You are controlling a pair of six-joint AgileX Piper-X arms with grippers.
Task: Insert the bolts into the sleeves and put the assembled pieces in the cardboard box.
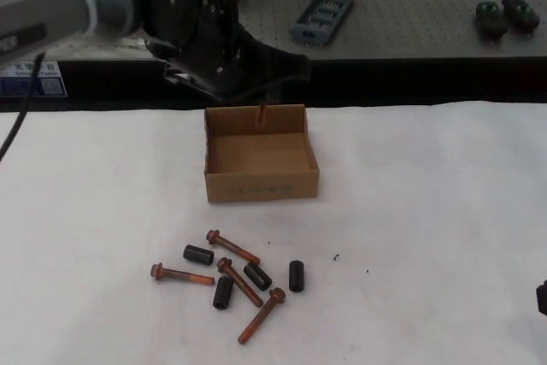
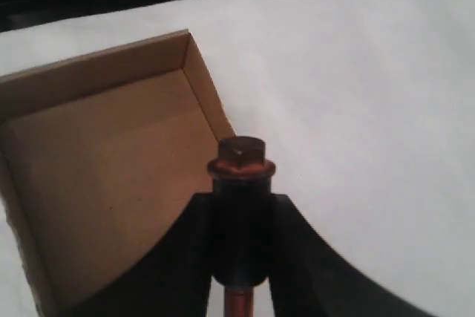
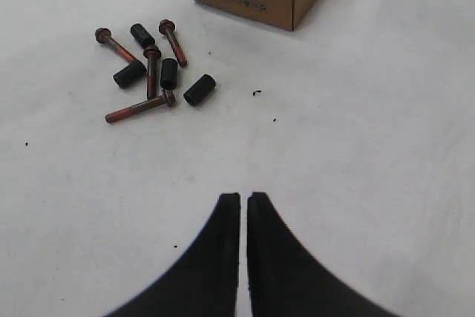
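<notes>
The right tool [image 3: 243,198] is nearest to the arms and hangs over the white worktop [image 1: 444,211]. Its two black fingers are pressed together, and nothing is between them. A little farther, four loose copper-coloured metal bolts [image 1: 239,281] with flanged heads and four short black cylindrical sleeves [image 1: 296,275] lie mixed in one small group on the worktop. They all lie on their sides, some touching each other, and each bolt is outside the sleeves. Behind this group, apart from it, stands the open brown cardboard box [image 1: 261,187]. The left tool [image 2: 241,198] is over the far part of the box, by its rim. Its fingers are clamped on a black sleeve [image 2: 239,250] with a copper-coloured bolt [image 2: 241,155] through it. The head sits on one end of the sleeve, and the shank comes out of the other end and points down. Beyond the worktop, a grey-blue ribbed tray [image 1: 322,13] and two small dark objects [image 1: 506,16] lie on a dark perforated bench [image 1: 410,6].
</notes>
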